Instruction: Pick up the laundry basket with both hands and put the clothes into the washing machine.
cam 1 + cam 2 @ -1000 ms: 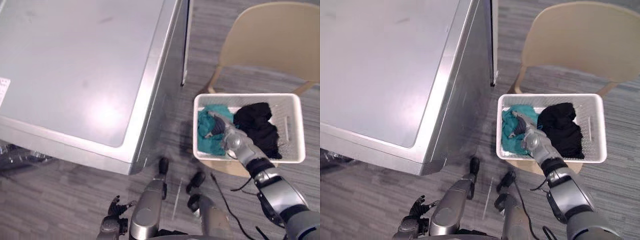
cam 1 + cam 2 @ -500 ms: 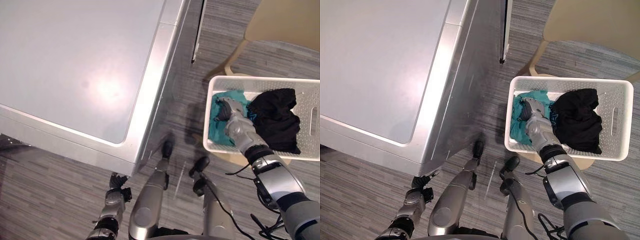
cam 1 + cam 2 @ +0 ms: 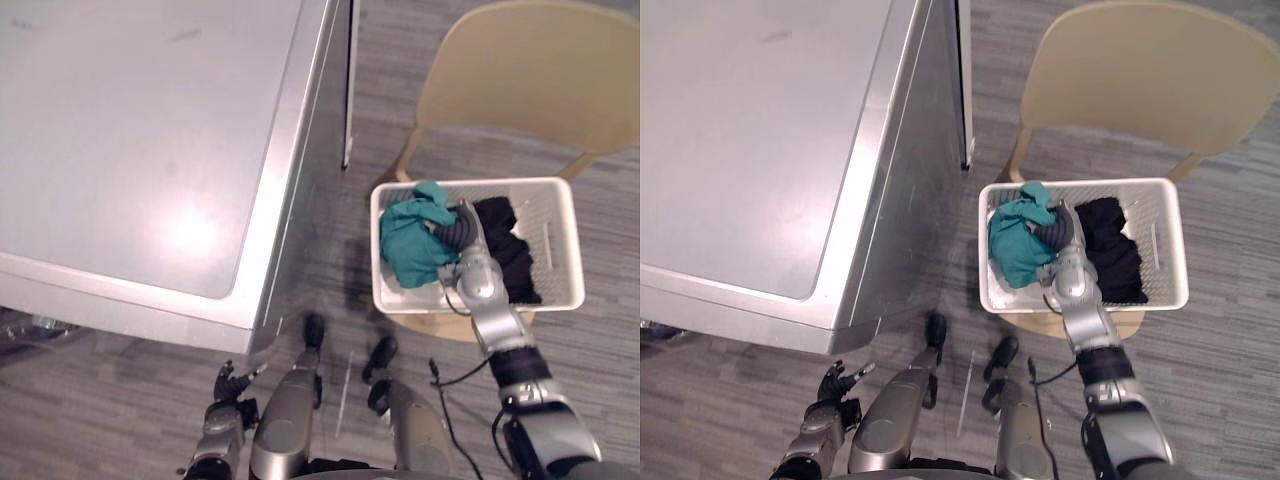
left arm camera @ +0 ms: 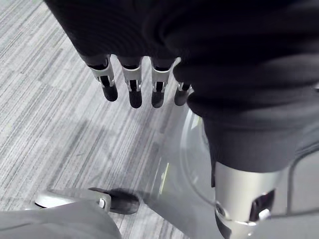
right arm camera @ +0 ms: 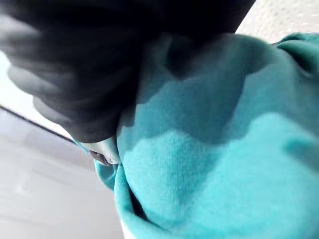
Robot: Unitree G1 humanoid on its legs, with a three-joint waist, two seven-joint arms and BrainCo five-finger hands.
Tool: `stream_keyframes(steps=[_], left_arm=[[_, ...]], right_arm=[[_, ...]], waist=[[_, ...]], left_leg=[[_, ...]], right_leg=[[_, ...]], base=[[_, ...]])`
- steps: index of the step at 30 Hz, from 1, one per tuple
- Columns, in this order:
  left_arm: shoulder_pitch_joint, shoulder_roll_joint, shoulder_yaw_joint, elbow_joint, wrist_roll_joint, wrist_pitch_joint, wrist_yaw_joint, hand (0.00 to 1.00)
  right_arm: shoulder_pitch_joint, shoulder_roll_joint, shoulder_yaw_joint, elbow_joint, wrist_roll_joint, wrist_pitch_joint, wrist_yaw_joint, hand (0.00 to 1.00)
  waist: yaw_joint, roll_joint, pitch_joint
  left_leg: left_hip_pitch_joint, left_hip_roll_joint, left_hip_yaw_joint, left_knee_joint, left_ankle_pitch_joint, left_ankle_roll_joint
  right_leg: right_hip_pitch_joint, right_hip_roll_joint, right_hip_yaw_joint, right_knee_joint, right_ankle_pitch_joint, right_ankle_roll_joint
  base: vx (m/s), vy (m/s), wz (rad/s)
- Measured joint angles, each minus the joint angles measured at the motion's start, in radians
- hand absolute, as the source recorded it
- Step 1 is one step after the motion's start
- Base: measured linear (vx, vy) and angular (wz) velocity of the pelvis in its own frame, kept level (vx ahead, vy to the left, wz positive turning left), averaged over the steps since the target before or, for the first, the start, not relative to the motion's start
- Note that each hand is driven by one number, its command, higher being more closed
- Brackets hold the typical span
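The right hand point(image 3: 455, 235) reaches into the white laundry basket point(image 3: 565, 240), fingers curled into the bunched teal garment point(image 3: 410, 240). A black garment point(image 3: 510, 255) lies just beside that hand, on its other side. The left hand point(image 4: 132, 87) hangs over the floor with relaxed, straight fingers, holding nothing.

A beige chair point(image 3: 530, 80) stands on grey plank floor point(image 3: 120, 400).

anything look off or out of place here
The teal cloth bulges over the basket's rim, bunched in the right hand. The basket rests on a chair. Nothing is spilled or damaged.
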Motion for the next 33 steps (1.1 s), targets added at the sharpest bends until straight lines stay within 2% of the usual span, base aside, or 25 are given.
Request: stream_keyframes(steps=[4,7,13,16,17,18,20,21,22,24,25,26,27,28,29,30,31,32,33], left_arm=[[0.057,-0.002,0.033,0.021,0.024,0.011,-0.016,0.00],[0.077,-0.006,0.056,0.048,0.025,0.017,-0.019,0.00],[0.133,-0.015,0.087,0.068,0.024,0.018,-0.022,0.00],[0.130,-0.013,0.087,0.069,0.024,0.018,-0.036,0.00],[0.123,-0.010,0.088,0.067,0.024,0.018,-0.037,0.00],[0.118,-0.006,0.088,0.059,0.024,0.015,-0.037,0.00],[0.111,-0.005,0.088,0.033,0.023,0.012,-0.035,0.00],[0.112,-0.005,0.088,0.017,0.023,0.010,-0.034,0.00],[0.112,-0.008,0.089,0.003,0.021,0.009,-0.030,0.00],[0.120,-0.038,0.089,-0.055,-0.001,0.008,-0.017,0.00],[0.144,-0.074,0.081,-0.123,-0.017,0.006,-0.016,0.00],[0.151,-0.084,0.071,-0.146,-0.017,0.006,-0.017,0.00],[0.166,-0.101,0.040,-0.191,-0.020,0.006,-0.018,0.00],[0.181,-0.114,-0.005,-0.252,-0.023,0.006,-0.020,0.00],[0.183,-0.115,-0.018,-0.275,-0.023,0.006,-0.021,0.00],[0.183,-0.112,-0.047,-0.335,-0.023,0.005,-0.023,0.00],[0.182,-0.104,-0.077,-0.409,-0.022,0.004,-0.037,0.00],[0.187,-0.097,-0.090,-0.451,-0.022,0.002,-0.043,0.00],[0.202,-0.086,-0.102,-0.532,-0.010,-0.012,-0.057,0.00]], right_arm=[[0.150,0.109,-0.014,-0.143,0.093,-0.024,0.012,1.00],[0.220,0.171,0.006,-0.253,0.215,-0.058,0.056,1.00],[0.264,0.195,0.069,-0.375,0.322,-0.100,0.134,1.00],[0.264,0.198,0.073,-0.426,0.349,-0.130,0.151,1.00],[0.265,0.199,0.069,-0.445,0.351,-0.134,0.148,1.00],[0.266,0.201,0.062,-0.453,0.351,-0.136,0.146,1.00],[0.260,0.206,0.057,-0.464,0.346,-0.136,0.145,1.00],[0.248,0.205,0.072,-0.468,0.343,-0.136,0.142,1.00],[0.227,0.203,0.089,-0.468,0.339,-0.135,0.141,1.00],[0.181,0.204,0.107,-0.467,0.338,-0.135,0.132,1.00],[0.153,0.188,0.119,-0.464,0.342,-0.135,0.126,1.00],[0.147,0.180,0.120,-0.464,0.343,-0.135,0.126,1.00],[0.145,0.167,0.119,-0.464,0.347,-0.135,0.126,1.00],[0.145,0.144,0.115,-0.454,0.349,-0.135,0.125,1.00],[0.145,0.142,0.114,-0.450,0.350,-0.136,0.125,1.00],[0.142,0.133,0.104,-0.441,0.355,-0.136,0.126,1.00],[0.142,0.131,0.079,-0.435,0.361,-0.133,0.128,1.00],[0.141,0.129,0.071,-0.435,0.367,-0.133,0.128,1.00],[0.135,0.119,0.070,-0.435,0.383,-0.133,0.131,1.00]], waist=[[-0.022,-0.015,-0.105],[-0.026,-0.015,-0.148],[-0.029,-0.009,-0.180],[-0.041,-0.005,-0.183],[-0.054,-0.001,-0.183],[-0.052,-0.003,-0.184],[-0.046,-0.015,-0.191],[-0.041,-0.025,-0.197],[-0.026,-0.027,-0.198],[0.007,-0.012,-0.197],[0.013,0.005,-0.197],[0.009,0.013,-0.194],[0.005,0.032,-0.191],[0.006,0.053,-0.186],[0.000,0.058,-0.188],[-0.006,0.053,-0.186],[-0.013,0.052,-0.184],[-0.021,0.048,-0.182],[-0.027,0.045,-0.184]], left_leg=[[0.076,-0.004,0.033,-0.043,-0.006,-0.002],[0.129,-0.005,0.068,-0.055,-0.023,-0.003],[0.184,-0.006,0.114,-0.045,-0.051,0.014],[0.113,-0.008,0.092,0.048,-0.079,0.029],[0.081,-0.007,0.062,0.072,-0.079,0.044],[0.074,-0.014,0.020,0.094,-0.080,0.044],[0.037,-0.035,-0.053,0.140,-0.079,0.043],[0.004,-0.047,-0.075,0.166,-0.079,0.041],[-0.031,-0.050,-0.080,0.197,-0.078,0.041],[-0.099,-0.032,-0.088,0.249,-0.069,0.026],[-0.129,-0.008,-0.113,0.253,-0.049,-0.002],[-0.134,0.000,-0.125,0.252,-0.039,-0.015],[-0.139,0.017,-0.146,0.239,-0.015,-0.040],[-0.118,0.035,-0.150,0.153,0.080,-0.049],[-0.105,0.034,-0.149,0.097,0.139,-0.055],[-0.091,0.033,-0.122,0.044,0.192,-0.055],[-0.113,0.020,-0.063,0.144,0.114,-0.021],[-0.122,0.011,-0.034,0.209,0.066,0.000],[-0.115,0.002,0.010,0.305,-0.023,0.002]], right_leg=[[0.058,0.006,0.032,-0.042,0.009,0.014],[0.098,0.013,0.072,-0.071,0.020,0.021],[0.134,0.014,0.122,-0.075,0.027,0.024],[0.058,-0.005,0.182,0.067,-0.023,0.054],[0.023,-0.021,0.260,0.204,-0.111,0.068],[0.012,-0.043,0.287,0.364,-0.176,0.072],[0.053,-0.058,0.347,0.497,-0.227,0.095],[0.081,-0.057,0.381,0.483,-0.245,0.099],[0.105,-0.051,0.395,0.423,-0.276,0.096],[0.145,-0.015,0.360,0.282,-0.313,0.088],[0.167,0.018,0.331,0.209,-0.324,0.068],[0.172,0.030,0.317,0.198,-0.329,0.055],[0.171,0.056,0.296,0.201,-0.330,0.033],[0.163,0.082,0.259,0.216,-0.319,0.004],[0.159,0.082,0.239,0.214,-0.312,-0.008],[0.144,0.064,0.198,0.207,-0.313,-0.039],[0.133,0.048,0.154,0.207,-0.300,-0.054],[0.124,0.038,0.136,0.205,-0.292,-0.056],[0.112,0.015,0.116,0.195,-0.270,-0.061]], base=[[0.10,0.031,-0.23],[0.05,0.048,-0.38],[0.02,0.041,-0.26],[-0.03,0.041,0.33],[0.02,0.016,0.99],[0.03,-0.012,1.12],[0.00,-0.124,1.19],[-0.07,-0.170,1.03],[-0.13,-0.192,0.58],[-0.21,-0.224,0.22],[-0.23,-0.206,0.22],[-0.27,-0.200,0.40],[-0.35,-0.244,0.59],[-0.37,-0.240,0.68],[-0.35,-0.167,0.83],[-0.31,-0.076,0.94],[-0.30,-0.067,0.99],[-0.35,-0.121,0.94],[-0.25,-0.089,0.72]])
